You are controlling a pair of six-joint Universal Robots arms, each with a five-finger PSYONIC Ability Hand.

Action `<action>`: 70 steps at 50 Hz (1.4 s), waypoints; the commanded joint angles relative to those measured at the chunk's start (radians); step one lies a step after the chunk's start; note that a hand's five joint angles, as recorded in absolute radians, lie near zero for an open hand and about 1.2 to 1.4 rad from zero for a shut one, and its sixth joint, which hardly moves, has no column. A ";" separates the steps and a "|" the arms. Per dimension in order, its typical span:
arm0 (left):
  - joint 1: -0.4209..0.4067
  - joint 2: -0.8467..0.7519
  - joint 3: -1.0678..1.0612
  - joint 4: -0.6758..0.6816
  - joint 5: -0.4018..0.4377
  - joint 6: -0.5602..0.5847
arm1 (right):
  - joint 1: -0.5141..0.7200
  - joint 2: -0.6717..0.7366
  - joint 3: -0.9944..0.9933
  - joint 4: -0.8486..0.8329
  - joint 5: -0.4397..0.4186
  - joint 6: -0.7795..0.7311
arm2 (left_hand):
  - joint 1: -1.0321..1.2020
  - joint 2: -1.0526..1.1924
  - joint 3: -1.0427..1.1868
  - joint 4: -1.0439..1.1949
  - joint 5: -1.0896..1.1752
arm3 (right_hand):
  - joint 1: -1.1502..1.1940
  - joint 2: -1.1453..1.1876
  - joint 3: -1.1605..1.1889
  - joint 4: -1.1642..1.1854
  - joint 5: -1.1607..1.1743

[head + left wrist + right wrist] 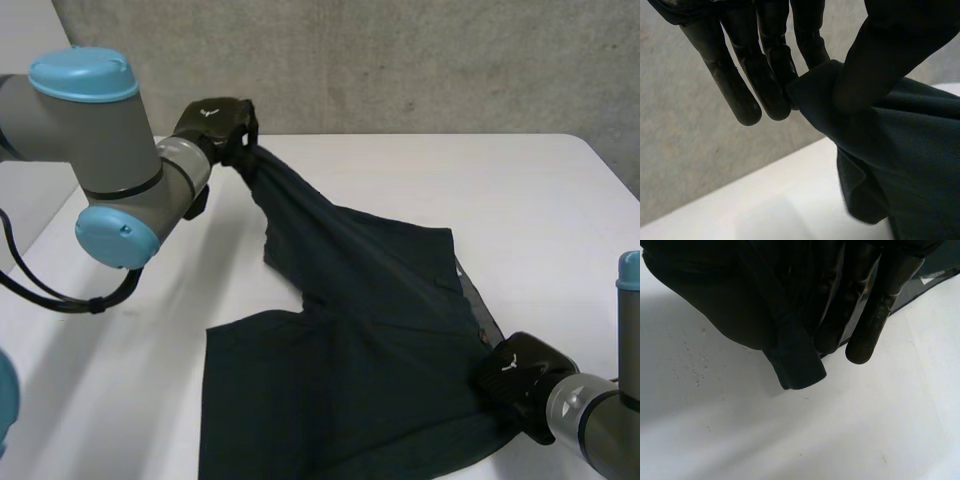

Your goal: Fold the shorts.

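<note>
Dark blue-green fabric shorts (370, 330) lie spread on the white table (520, 190), far-left corner lifted clear | black left hand (765, 65) pinches that corner between thumb and fingers | black right hand (520, 378) clamps the near-right edge, cloth held against its fingers

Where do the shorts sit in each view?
Head view: shorts spread mid-table, stretched between left hand and right hand.
Left wrist view: corner pinched between thumb and fingers.
Right wrist view: edge held beside its fingers.
Shared landmark: white table.
</note>
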 commanded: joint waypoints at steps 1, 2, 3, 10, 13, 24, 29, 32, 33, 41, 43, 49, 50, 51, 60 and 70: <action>-0.038 -0.074 -0.020 0.078 0.030 0.018 | 0.001 0.008 0.011 -0.001 0.000 0.001 | 0.271 0.203 0.210 0.205 0.258 | 0.421 0.207 0.200 0.204 0.221; -0.038 -0.095 -0.012 0.083 0.030 0.027 | 0.001 0.008 0.016 -0.002 -0.002 0.000 | 0.271 0.203 0.210 0.205 0.258 | 0.421 0.207 0.200 0.204 0.221; -0.041 -0.131 0.009 0.089 0.030 0.047 | 0.001 0.008 0.019 -0.002 -0.002 0.000 | 0.271 0.203 0.210 0.205 0.258 | 0.421 0.207 0.200 0.204 0.221; -0.084 -0.226 0.101 0.100 0.042 0.104 | 0.001 0.008 0.025 -0.002 0.000 0.001 | 0.271 0.203 0.210 0.205 0.258 | 0.421 0.207 0.200 0.204 0.221; -0.091 -0.254 0.131 0.110 0.044 0.102 | 0.001 0.008 0.026 -0.002 0.000 0.001 | 0.257 0.188 0.196 0.191 0.244 | 0.421 0.207 0.200 0.204 0.221; -0.107 -0.277 0.125 0.098 -0.007 0.113 | 0.001 0.010 0.031 -0.011 0.000 0.001 | -0.627 -0.695 -0.688 -0.693 -0.640 | 0.421 0.207 0.200 0.204 0.221; -0.056 -0.203 0.059 0.005 -0.050 0.115 | 0.000 0.016 0.034 -0.015 0.000 0.001 | -0.624 -0.692 -0.685 -0.690 -0.637 | 0.421 0.207 0.200 0.204 0.221; -0.023 -0.120 -0.030 -0.072 -0.087 0.115 | 0.001 0.017 0.036 -0.015 -0.002 0.001 | -0.630 -0.698 -0.691 -0.696 -0.643 | 0.421 0.207 0.200 0.204 0.221; -0.018 -0.103 -0.055 -0.087 -0.091 0.115 | 0.000 0.017 0.037 -0.015 0.000 0.001 | -0.630 -0.698 -0.691 -0.696 -0.643 | 0.421 0.207 0.200 0.204 0.221; 0.011 0.029 -0.303 -0.123 -0.102 0.105 | 0.001 0.021 0.042 -0.022 -0.002 0.001 | -0.612 -0.681 -0.673 -0.679 -0.625 | 0.421 0.207 0.200 0.204 0.221; 0.022 0.048 -0.352 -0.118 -0.099 0.104 | 0.001 0.025 0.042 -0.022 0.000 0.001 | -0.606 -0.675 -0.667 -0.673 -0.620 | 0.421 0.207 0.200 0.204 0.221; 0.051 0.042 -0.385 -0.121 -0.097 0.099 | 0.001 0.028 0.043 -0.022 0.000 0.001 | -0.527 -0.596 -0.588 -0.593 -0.540 | 0.421 0.207 0.200 0.204 0.221; 0.053 0.041 -0.385 -0.121 -0.097 0.099 | 0.001 0.028 0.043 -0.022 0.000 0.001 | -0.521 -0.590 -0.582 -0.588 -0.534 | 0.421 0.207 0.200 0.204 0.221; 0.054 0.036 -0.383 -0.121 -0.096 0.099 | 0.001 0.028 0.045 -0.022 0.000 0.001 | -0.515 -0.584 -0.576 -0.582 -0.529 | 0.421 0.207 0.200 0.204 0.221; 0.057 -0.031 -0.351 -0.123 0.007 0.049 | 0.000 0.028 0.054 -0.031 0.000 0.001 | -0.419 -0.487 -0.480 -0.485 -0.432 | 0.421 0.207 0.200 0.204 0.221; 0.047 -0.033 -0.345 -0.109 0.068 0.027 | 0.000 0.028 0.060 -0.031 0.000 0.001 | -0.416 -0.484 -0.477 -0.482 -0.429 | 0.421 0.207 0.200 0.204 0.221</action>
